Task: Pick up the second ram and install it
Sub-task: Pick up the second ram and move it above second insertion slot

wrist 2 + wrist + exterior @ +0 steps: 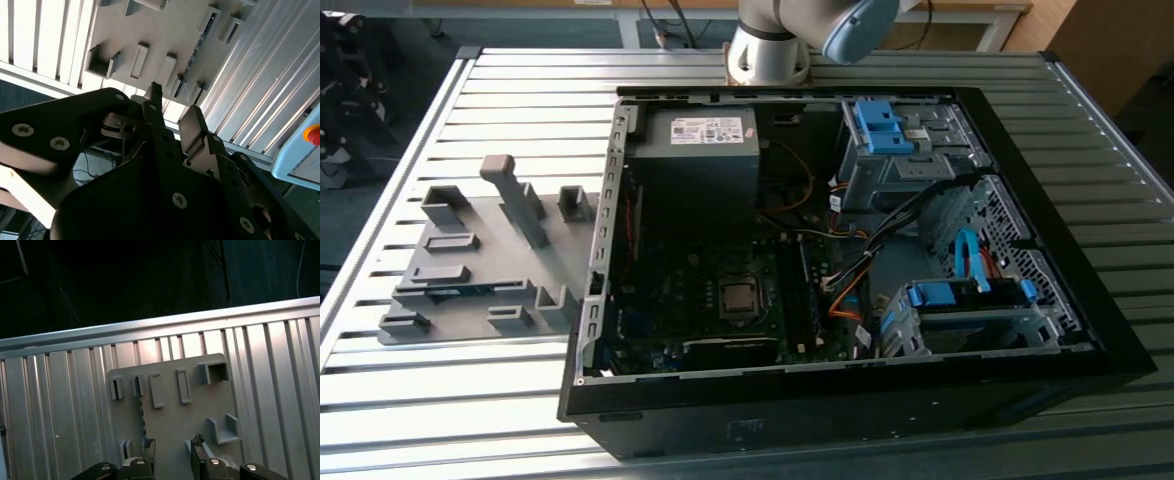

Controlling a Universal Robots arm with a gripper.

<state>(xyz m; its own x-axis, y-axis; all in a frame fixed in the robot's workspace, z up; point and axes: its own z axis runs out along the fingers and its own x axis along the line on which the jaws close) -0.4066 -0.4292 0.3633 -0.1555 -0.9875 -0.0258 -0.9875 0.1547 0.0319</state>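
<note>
Dark blue-green, long flat memory stick (460, 291) sits in the grey plastic holder plate (500, 262), at the exterior view's left of the open black computer case (881, 400). Black two-finger gripper (171, 452) hangs over the plate, fingers apart, empty. Risk: an off-centre descent would likely hit the holder blocks or tilt the stick.

A robotics lab or assembly workshop: a slatted aluminium workbench (440, 400) carries an opened desktop computer case (827, 410) and a grey fixture plate (494, 260) of holder blocks, a robot arm's base (767, 55) stands at its far edge, and a control pendant with a red stop button (312, 134) sits beside the table
</note>
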